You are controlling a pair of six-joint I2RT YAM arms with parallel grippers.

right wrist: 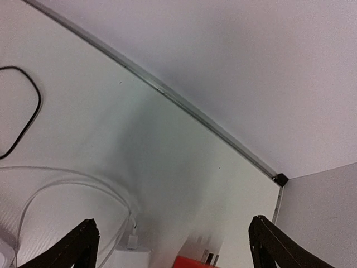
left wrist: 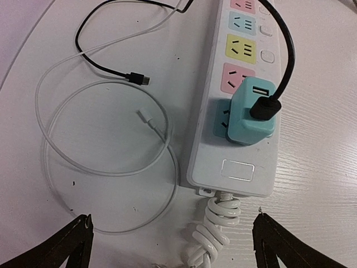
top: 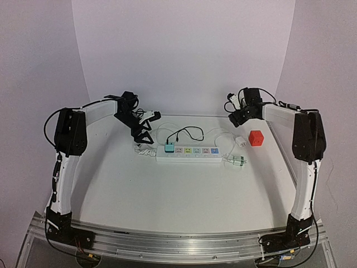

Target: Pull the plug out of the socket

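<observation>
Left gripper (left wrist: 173, 219) hangs over the socket's cord end with its fingers spread wide, gripping nothing. The socket (left wrist: 234, 159) lies flat on the tabletop (top: 167, 190), its long side running left to right. A teal plug (left wrist: 250, 111) sits in the last outlet, the one nearest the cord end. A black cable (left wrist: 290, 56) is plugged into the plug's top and runs on over the socket's row of outlets. The socket's white cord (left wrist: 215, 231) coils just past that end. A thin white cable (left wrist: 145, 115) loops on the tabletop beside the socket. The right gripper (right wrist: 173, 220) is raised behind the socket's right end, likewise spread and empty. A white adapter (top: 240, 141) and a red cube (top: 256, 138) rest near each other behind that same end.
</observation>
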